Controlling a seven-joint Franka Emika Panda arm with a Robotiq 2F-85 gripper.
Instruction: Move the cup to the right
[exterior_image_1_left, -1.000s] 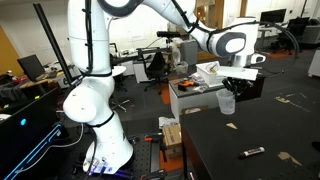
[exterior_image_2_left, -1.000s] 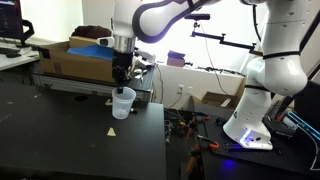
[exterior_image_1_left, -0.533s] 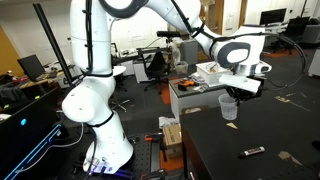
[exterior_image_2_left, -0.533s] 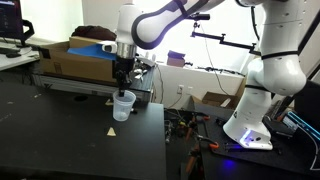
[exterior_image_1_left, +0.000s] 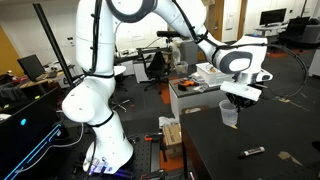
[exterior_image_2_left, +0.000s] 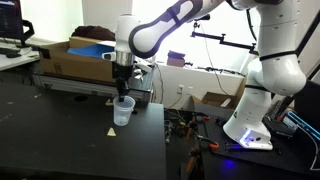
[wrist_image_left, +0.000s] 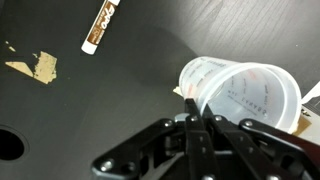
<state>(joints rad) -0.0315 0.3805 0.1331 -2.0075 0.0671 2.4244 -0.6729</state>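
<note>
The cup (exterior_image_1_left: 229, 113) is small, translucent and whitish, and hangs from my gripper (exterior_image_1_left: 232, 101), which is shut on its rim. It is held just above the black table (exterior_image_1_left: 260, 140). In an exterior view the cup (exterior_image_2_left: 122, 112) hangs below the gripper (exterior_image_2_left: 123, 97) near the table's edge. In the wrist view the cup (wrist_image_left: 240, 95) lies tilted with its rim pinched between my fingers (wrist_image_left: 196, 113).
A small brown-and-white marker (wrist_image_left: 99, 26) lies on the table, also seen in an exterior view (exterior_image_1_left: 252, 152). Tape scraps (wrist_image_left: 35, 66) stick to the tabletop. Cardboard boxes (exterior_image_2_left: 75, 58) stand behind the table. The robot base (exterior_image_1_left: 92, 120) stands on a black bench beside it.
My gripper has moved with the cup down toward the table, lower in both exterior views. The grip on the cup is unchanged.
</note>
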